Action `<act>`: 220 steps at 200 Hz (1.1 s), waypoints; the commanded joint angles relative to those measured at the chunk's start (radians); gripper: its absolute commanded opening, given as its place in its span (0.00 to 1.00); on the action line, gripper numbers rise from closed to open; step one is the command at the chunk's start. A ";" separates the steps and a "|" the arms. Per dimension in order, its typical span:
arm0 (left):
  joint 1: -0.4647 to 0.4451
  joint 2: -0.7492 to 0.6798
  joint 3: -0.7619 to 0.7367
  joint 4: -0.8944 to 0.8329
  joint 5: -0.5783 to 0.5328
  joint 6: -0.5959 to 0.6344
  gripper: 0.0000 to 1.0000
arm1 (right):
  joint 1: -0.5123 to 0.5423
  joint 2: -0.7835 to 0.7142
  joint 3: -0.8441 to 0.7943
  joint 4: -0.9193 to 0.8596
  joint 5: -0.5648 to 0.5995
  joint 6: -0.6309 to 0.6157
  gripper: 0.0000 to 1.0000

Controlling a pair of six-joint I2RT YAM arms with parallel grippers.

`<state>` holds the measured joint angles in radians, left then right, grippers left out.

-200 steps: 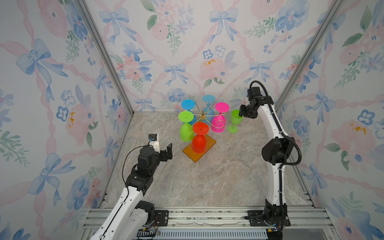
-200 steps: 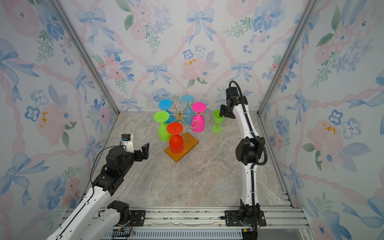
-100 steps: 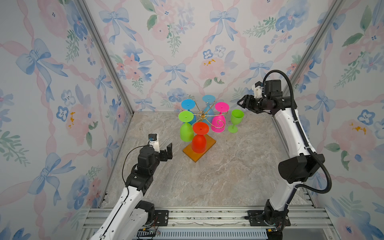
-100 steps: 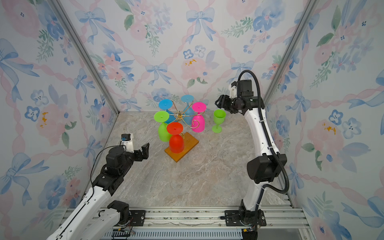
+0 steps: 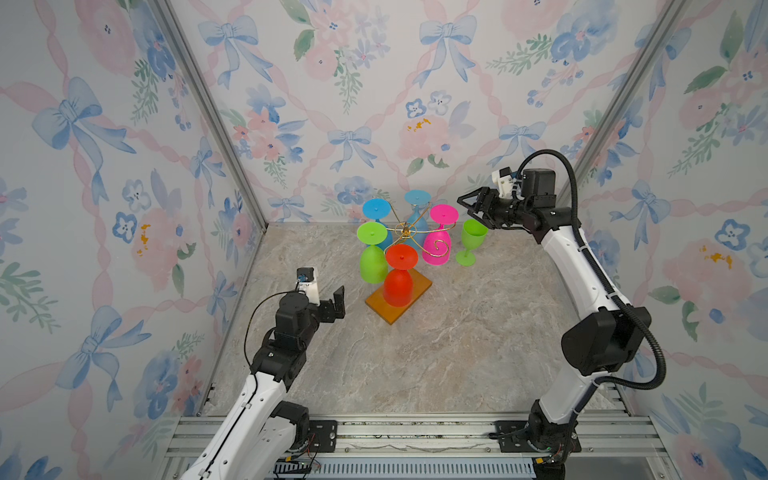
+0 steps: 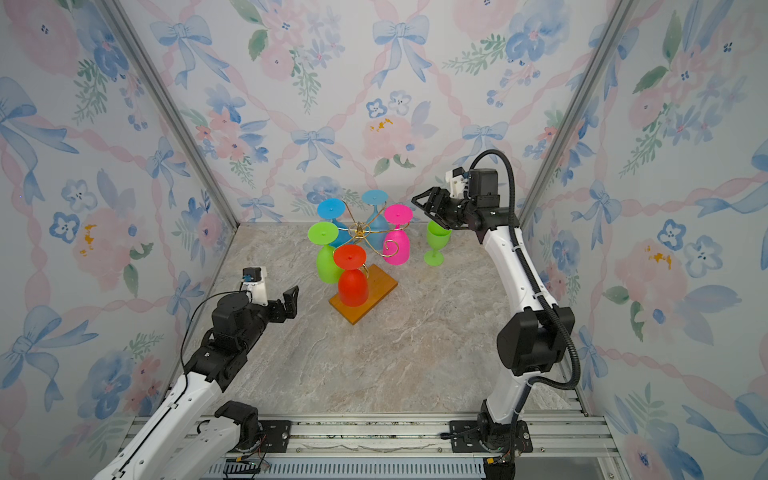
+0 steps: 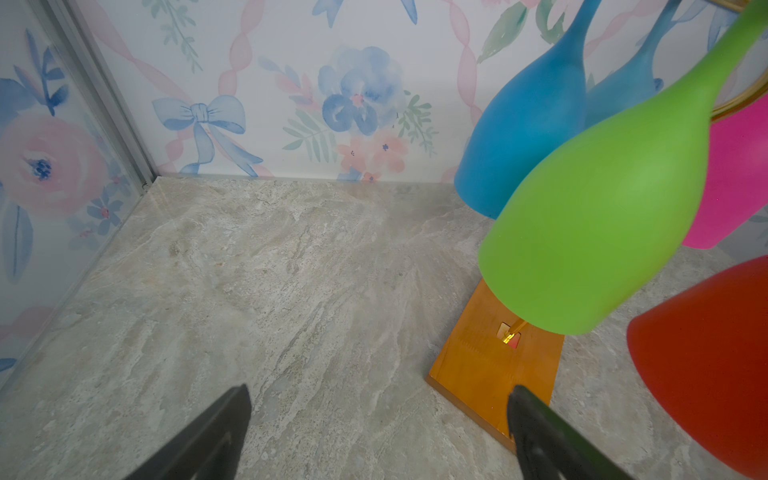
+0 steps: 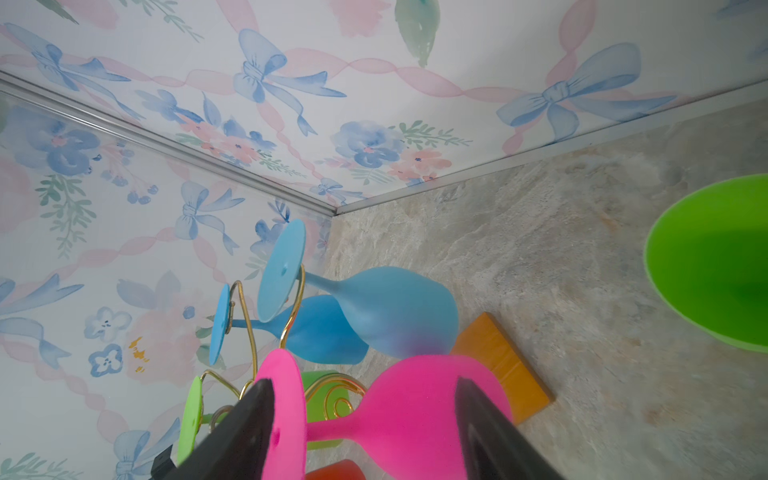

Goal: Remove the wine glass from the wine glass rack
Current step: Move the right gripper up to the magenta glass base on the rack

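The wine glass rack is gold wire on an orange-brown base. Hanging upside down from it are two blue glasses, a green one, a red one and a pink one. Another green wine glass stands upright on the table just right of the rack. My right gripper hovers open above that glass, holding nothing. My left gripper is open, raised, left of the base.
Floral walls close in the marble table on three sides; the rack stands near the back wall. An aluminium rail with both arm mounts runs along the front edge.
My right gripper has drawn up and back from the upright green glass, which stays standing, and the arm's elbow has swung out to the right. The left arm has not moved.
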<state>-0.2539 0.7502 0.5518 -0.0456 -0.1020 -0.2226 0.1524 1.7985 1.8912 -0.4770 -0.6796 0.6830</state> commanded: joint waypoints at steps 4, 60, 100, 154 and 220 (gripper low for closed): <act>0.006 -0.005 -0.016 0.022 0.021 -0.021 0.98 | 0.019 -0.060 -0.038 0.096 -0.058 0.059 0.67; 0.006 -0.003 -0.017 0.028 0.029 -0.021 0.98 | 0.034 -0.084 -0.118 0.171 -0.078 0.107 0.57; 0.007 -0.003 -0.017 0.030 0.030 -0.024 0.98 | 0.044 -0.090 -0.132 0.165 -0.086 0.095 0.53; 0.006 -0.003 -0.019 0.031 0.030 -0.023 0.98 | 0.051 -0.097 -0.133 0.162 -0.090 0.093 0.33; 0.005 -0.007 -0.020 0.032 0.034 -0.024 0.98 | 0.050 -0.121 -0.156 0.167 -0.087 0.090 0.18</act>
<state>-0.2539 0.7502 0.5468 -0.0303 -0.0845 -0.2337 0.1940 1.7313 1.7531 -0.3340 -0.7559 0.7784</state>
